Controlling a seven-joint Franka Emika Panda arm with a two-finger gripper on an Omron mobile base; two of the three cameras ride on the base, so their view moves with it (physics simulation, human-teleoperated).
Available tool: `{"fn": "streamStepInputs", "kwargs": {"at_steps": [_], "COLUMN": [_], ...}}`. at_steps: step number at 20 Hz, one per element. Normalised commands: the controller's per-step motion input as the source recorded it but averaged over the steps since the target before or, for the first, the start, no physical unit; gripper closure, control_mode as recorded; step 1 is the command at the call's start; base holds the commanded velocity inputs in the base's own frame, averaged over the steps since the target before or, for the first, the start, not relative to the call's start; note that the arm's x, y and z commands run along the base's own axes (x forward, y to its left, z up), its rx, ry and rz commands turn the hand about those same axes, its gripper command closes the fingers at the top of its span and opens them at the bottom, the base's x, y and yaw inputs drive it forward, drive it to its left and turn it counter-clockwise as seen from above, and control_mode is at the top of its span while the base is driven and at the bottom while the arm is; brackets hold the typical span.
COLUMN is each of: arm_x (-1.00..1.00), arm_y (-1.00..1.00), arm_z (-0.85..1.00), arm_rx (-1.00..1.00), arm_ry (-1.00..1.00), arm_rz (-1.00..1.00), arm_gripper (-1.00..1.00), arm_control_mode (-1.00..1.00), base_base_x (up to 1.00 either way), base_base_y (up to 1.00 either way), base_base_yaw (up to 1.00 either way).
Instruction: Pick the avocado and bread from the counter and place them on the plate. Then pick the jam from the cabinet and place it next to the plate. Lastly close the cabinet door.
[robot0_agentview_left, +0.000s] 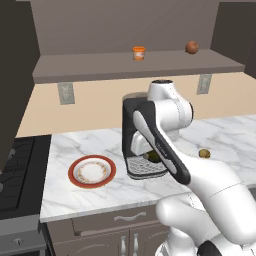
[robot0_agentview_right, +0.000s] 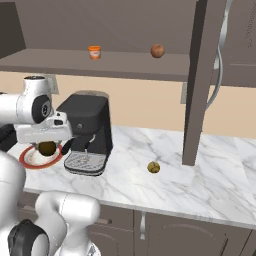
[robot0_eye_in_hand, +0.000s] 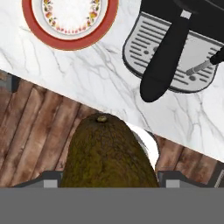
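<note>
Cabinet (robot0_agentview_right: 200, 75): upper wall unit, door swung open; the door's edge cuts across the right base view and hides part of the counter behind it.

Counter (robot0_agentview_left: 90, 200): white marble, its far right end cut off by the frame.

Arm: crosses the middle of the left base view and hides most of the coffee machine (robot0_agentview_right: 90, 125), which stands mid-counter near the front edge.

Plate (robot0_agentview_left: 92, 171): on the counter's left part, near the front edge, beside the machine. In the right base view it is partly hidden behind the hand.

Gripper (robot0_agentview_right: 47, 148): jaws closed on the avocado (robot0_eye_in_hand: 107, 153), held above the counter's front edge. The fruit sits between the fingertips in the hand view.

Jam (robot0_agentview_left: 139, 53): on the cabinet shelf, about mid-shelf.

Reddish-brown ball (robot0_agentview_left: 192, 47): same shelf, toward its right end.

Bread (robot0_agentview_right: 153, 167): on the counter right of the machine; small, detail hard to make out.
</note>
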Motion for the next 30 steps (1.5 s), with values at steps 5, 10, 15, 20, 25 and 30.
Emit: {"fn": "streamStepInputs", "kwargs": {"at_steps": [5,10,15,20,25,30], "arm_x": [0.00,0.01,0.15,0.12,0.14,0.18], "arm_y": [0.60,0.59,0.59,0.44,0.26,0.12], "arm_z": [0.00,0.00,-0.01,-0.09,-0.07,-0.10], "arm_rx": [-0.04,-0.05,-0.08,-0.05,0.00,0.00], "arm_ry": [0.06,0.02,0.02,0.00,0.00,0.00], "arm_rz": [-0.03,-0.01,0.00,0.00,0.00,0.00], "arm_gripper": [1.00,1.00,1.00,1.00,1.00,1.00], "arm_control_mode": [-1.00,-1.00,-1.00,-1.00,-1.00,-1.00], "base_base_x": [0.00,0.00,0.00,0.00,0.00,0.00], "base_base_y": [0.00,0.00,0.00,0.00,0.00,0.00], "base_base_yaw": [0.00,0.00,0.00,0.00,0.00,0.00]}}
